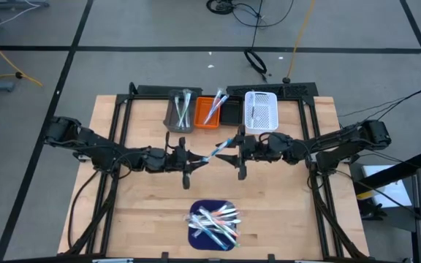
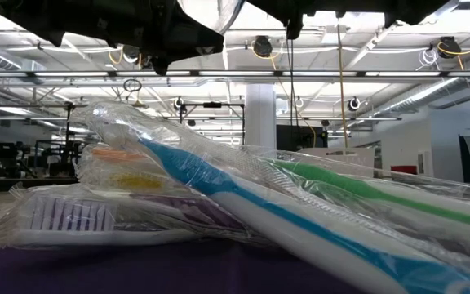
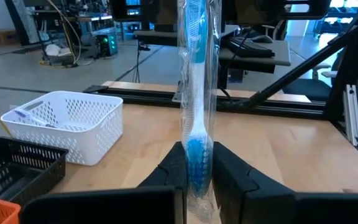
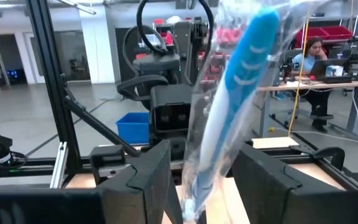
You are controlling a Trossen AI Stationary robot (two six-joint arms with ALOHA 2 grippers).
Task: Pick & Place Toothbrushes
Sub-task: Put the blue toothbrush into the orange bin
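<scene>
A blue-and-white toothbrush (image 1: pixel 218 148) in a clear wrapper hangs above the table's middle, between my two grippers. My left gripper (image 1: pixel 194 158) is shut on its bristle end. My right gripper (image 1: pixel 238 144) is open, with one finger on each side of the handle end (image 4: pixel 213 155) and gaps showing. More wrapped toothbrushes (image 1: pixel 214 221) lie piled on the dark blue mat (image 1: pixel 196 237) near the front edge. In the low view this pile (image 2: pixel 219 196) fills about the lower half of the picture. My left gripper pinches the toothbrush's bristle head (image 3: pixel 196 152) between its two fingers, through the clear wrapper. The fingers come level from the table's left and hold the brush at an angle, so that it slants up and out past them. The brush is lifted clear of the table.
Four bins stand in a row at the far edge: grey (image 1: pixel 180 111) and orange (image 1: pixel 209 112), both with toothbrushes in them, then black (image 1: pixel 230 112) and white (image 1: pixel 261 111). Dark frame rails (image 1: pixel 119 131) run along both sides. A person (image 4: pixel 312 53) sits at a desk beyond the table.
</scene>
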